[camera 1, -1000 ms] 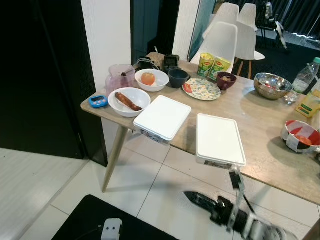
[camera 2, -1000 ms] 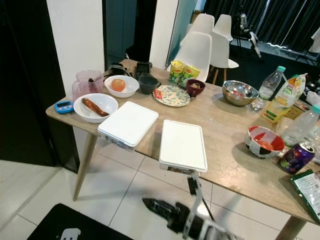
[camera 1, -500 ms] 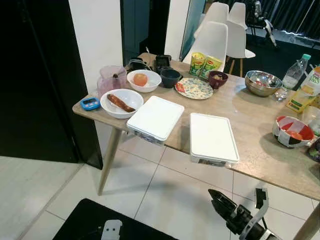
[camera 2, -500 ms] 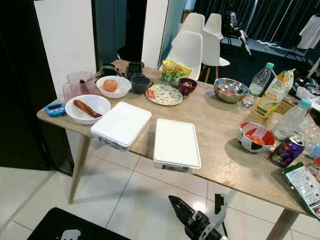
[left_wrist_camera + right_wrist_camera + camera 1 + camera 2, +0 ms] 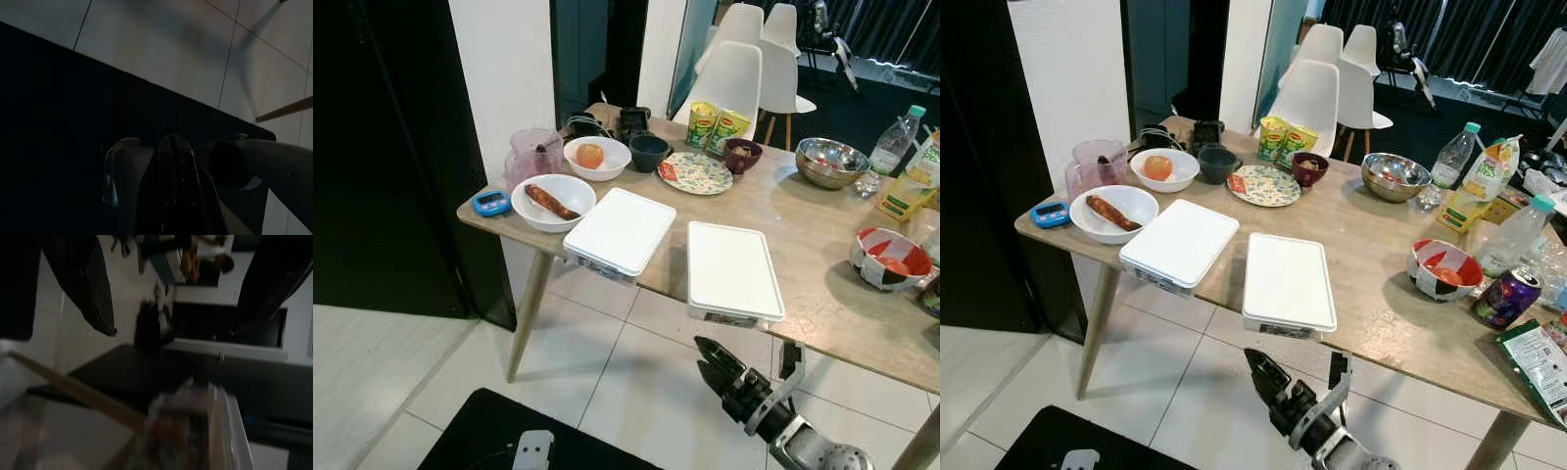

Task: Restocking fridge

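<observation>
Two white lidded containers sit on the wooden table [image 5: 822,304] in the left eye view, both overhanging its near edge: the right container [image 5: 732,271] lies just ahead of the right gripper [image 5: 720,364], which is raised in front of the table edge with its black fingers spread apart and nothing between them, while the left container [image 5: 620,231] lies further off to that gripper's left. Beyond them, well past the gripper's reach, stand a white bowl with a sausage [image 5: 553,200], a bowl with an orange fruit [image 5: 596,157] and a patterned plate [image 5: 694,172]; a steel bowl [image 5: 831,163] is off to the far right. The right eye view gives the same layout, the right gripper's fingers pointing nearly level toward the near side of the nearer container, not touching it. In the left wrist view the left gripper [image 5: 174,147] hangs over a dark mat [image 5: 58,122] and pale floor tiles, its two fingers pressed together, holding nothing. The right wrist view is blurred; a pale container edge and a table leg can just be made out ahead. No fridge is visible, and both containers remain on the table, so the restocking looks barely begun: I judge a grasp of the nearer container comes first, then carrying it away.
</observation>
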Tool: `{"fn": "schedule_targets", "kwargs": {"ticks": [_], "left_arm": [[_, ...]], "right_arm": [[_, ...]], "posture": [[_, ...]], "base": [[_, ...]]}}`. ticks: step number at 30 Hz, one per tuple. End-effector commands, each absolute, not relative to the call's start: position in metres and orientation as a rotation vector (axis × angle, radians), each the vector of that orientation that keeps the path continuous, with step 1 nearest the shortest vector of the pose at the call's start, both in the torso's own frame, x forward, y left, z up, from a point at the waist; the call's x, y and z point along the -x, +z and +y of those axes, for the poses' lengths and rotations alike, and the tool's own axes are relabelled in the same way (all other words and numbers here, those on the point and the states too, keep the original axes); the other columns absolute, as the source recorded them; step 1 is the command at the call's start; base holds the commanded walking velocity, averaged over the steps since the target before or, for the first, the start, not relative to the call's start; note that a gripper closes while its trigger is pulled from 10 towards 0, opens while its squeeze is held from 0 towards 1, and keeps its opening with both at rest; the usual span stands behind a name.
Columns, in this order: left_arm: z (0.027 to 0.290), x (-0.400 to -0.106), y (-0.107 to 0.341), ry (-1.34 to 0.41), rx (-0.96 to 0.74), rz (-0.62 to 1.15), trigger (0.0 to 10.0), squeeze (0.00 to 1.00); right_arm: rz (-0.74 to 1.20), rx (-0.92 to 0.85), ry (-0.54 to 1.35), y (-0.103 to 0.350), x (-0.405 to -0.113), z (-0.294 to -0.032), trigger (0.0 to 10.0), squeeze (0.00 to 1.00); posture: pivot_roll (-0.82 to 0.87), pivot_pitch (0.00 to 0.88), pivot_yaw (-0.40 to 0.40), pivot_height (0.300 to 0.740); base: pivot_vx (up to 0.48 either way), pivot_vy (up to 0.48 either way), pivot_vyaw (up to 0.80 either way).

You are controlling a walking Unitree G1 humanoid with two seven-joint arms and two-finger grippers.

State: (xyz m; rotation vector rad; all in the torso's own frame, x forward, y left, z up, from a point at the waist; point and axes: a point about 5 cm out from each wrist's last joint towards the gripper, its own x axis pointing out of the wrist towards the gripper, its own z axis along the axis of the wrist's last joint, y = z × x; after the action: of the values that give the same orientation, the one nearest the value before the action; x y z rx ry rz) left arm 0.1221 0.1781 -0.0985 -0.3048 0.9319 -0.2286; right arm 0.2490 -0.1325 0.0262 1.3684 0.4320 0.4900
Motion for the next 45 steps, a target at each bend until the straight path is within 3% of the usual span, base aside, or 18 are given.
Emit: {"fn": "schedule_targets", "kwargs": {"ticks": [1,13,26,27,28,29,30,33,35,37,38,39,40,41,45], "left_arm": [[0.169,-0.106,-0.105,-0.256,0.317,1.008,10.0,0.00],[0.172,-0.106,-0.105,-0.252,0.312,1.007,10.0,0.00],[0.170,-0.108,-0.105,-0.252,0.314,1.003,10.0,0.00],[0.170,-0.108,-0.105,-0.253,0.314,1.003,10.0,0.00],[0.171,-0.107,-0.105,-0.252,0.313,1.004,10.0,0.00],[0.171,-0.107,-0.105,-0.252,0.313,1.004,10.0,0.00],[0.171,-0.107,-0.105,-0.252,0.312,1.006,10.0,0.00],[0.172,-0.107,-0.105,-0.251,0.312,1.006,10.0,0.00],[0.172,-0.107,-0.105,-0.249,0.312,1.005,10.0,0.00],[0.172,-0.106,-0.105,-0.248,0.313,1.007,10.0,0.00],[0.173,-0.105,-0.105,-0.248,0.313,1.008,10.0,0.00],[0.173,-0.105,-0.105,-0.248,0.314,1.008,10.0,0.00],[0.173,-0.105,-0.105,-0.247,0.314,1.008,10.0,0.00],[0.173,-0.105,-0.105,-0.246,0.315,1.008,10.0,0.00],[0.173,-0.104,-0.105,-0.244,0.318,1.007,10.0,0.00]], "right_arm": [[0.413,-1.393,0.435,0.023,-0.251,-0.135,10.0,0.00],[0.423,-1.398,0.350,0.016,-0.257,-0.130,10.0,0.00],[0.421,-1.313,0.428,0.022,-0.264,-0.116,10.0,0.00],[0.421,-1.312,0.429,0.022,-0.265,-0.115,10.0,0.07],[0.416,-1.323,0.439,0.024,-0.265,-0.114,10.0,0.66],[0.416,-1.323,0.439,0.024,-0.265,-0.114,10.0,0.66],[0.417,-1.341,0.447,0.026,-0.267,-0.110,10.0,0.89],[0.417,-1.344,0.447,0.026,-0.269,-0.109,10.0,0.90],[0.413,-1.355,0.445,0.028,-0.271,-0.108,10.0,0.90],[0.403,-1.386,0.460,0.031,-0.272,-0.106,10.0,0.78],[0.399,-1.397,0.468,0.032,-0.273,-0.105,10.0,0.78],[0.396,-1.405,0.460,0.032,-0.274,-0.106,10.0,0.57],[0.394,-1.409,0.452,0.032,-0.275,-0.106,10.0,0.57],[0.392,-1.414,0.444,0.031,-0.275,-0.106,10.0,0.00],[0.388,-1.422,0.458,0.032,-0.276,-0.105,10.0,0.00]], "posture": [[0.12,0.000,-0.134,0.740],[0.13,0.000,-0.136,0.740],[0.14,0.000,-0.139,0.740],[0.14,0.000,-0.137,0.740],[0.14,0.000,-0.135,0.740],[0.14,0.000,-0.135,0.740],[0.14,0.000,-0.135,0.740],[0.14,0.000,-0.133,0.740],[0.14,0.000,-0.133,0.740],[0.14,0.000,-0.132,0.740],[0.14,0.000,-0.132,0.740],[0.14,0.000,-0.132,0.740],[0.14,0.000,-0.132,0.740],[0.14,0.000,-0.131,0.740],[0.14,0.000,-0.130,0.740]], "base": [[0.000,0.000,0.00],[0.000,0.000,0.00],[0.000,0.000,0.00],[0.000,0.000,0.00],[0.000,0.000,0.00],[0.000,0.000,0.00],[0.000,0.000,0.00],[0.000,0.000,0.00],[0.000,0.000,0.00],[0.000,0.000,0.00],[0.000,0.000,0.00],[0.000,0.000,0.00],[0.000,0.000,0.00],[0.000,0.000,0.00],[0.000,0.000,0.00]]}}
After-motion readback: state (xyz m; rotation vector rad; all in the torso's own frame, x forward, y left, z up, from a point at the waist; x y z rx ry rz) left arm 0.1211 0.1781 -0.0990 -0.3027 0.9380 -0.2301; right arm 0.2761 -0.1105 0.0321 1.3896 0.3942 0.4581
